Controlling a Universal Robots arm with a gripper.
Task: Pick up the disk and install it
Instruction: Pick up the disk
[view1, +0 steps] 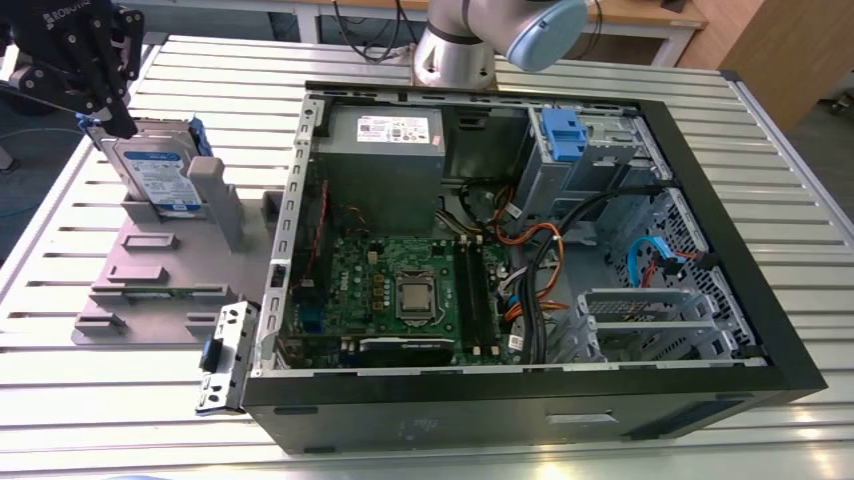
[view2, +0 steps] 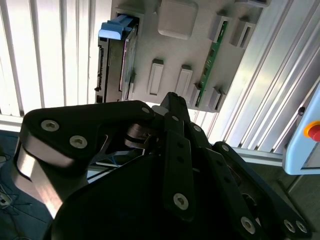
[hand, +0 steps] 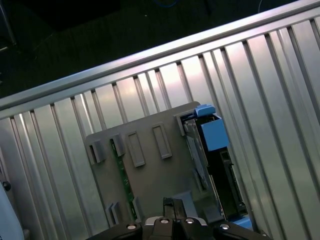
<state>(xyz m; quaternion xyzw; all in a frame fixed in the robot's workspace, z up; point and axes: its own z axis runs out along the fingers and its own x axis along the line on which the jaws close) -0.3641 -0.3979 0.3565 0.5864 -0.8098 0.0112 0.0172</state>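
While the gripper (view1: 118, 120) is hanging closed and holding nothing, the disk (view1: 158, 172) is standing upright on edge in a slot of the grey holder (view1: 140, 280). The holder is lying on the slatted table (view1: 120, 400), on the exterior view's left of the open case (view1: 534, 395).

In the exterior view, the gripper is hovering at the disk's top corner, farthest from the case; contact cannot be told there. In the second wrist view, the fingertips of the gripper (view2: 170, 97) are meeting over the holder (view2: 172, 55), beside the disk (view2: 120, 60), which is showing edge-on with its blue rails (view2: 115, 27). The first wrist view is likewise placing the gripper (hand: 173, 202) over the holder (hand: 150, 180) and apart from the disk (hand: 212, 160).

A green memory stick (view2: 212, 65) is sitting in another slot. Inside the case, the motherboard (view1: 400, 290) is lying exposed. The arm (view1: 461, 45) is rising behind the case.
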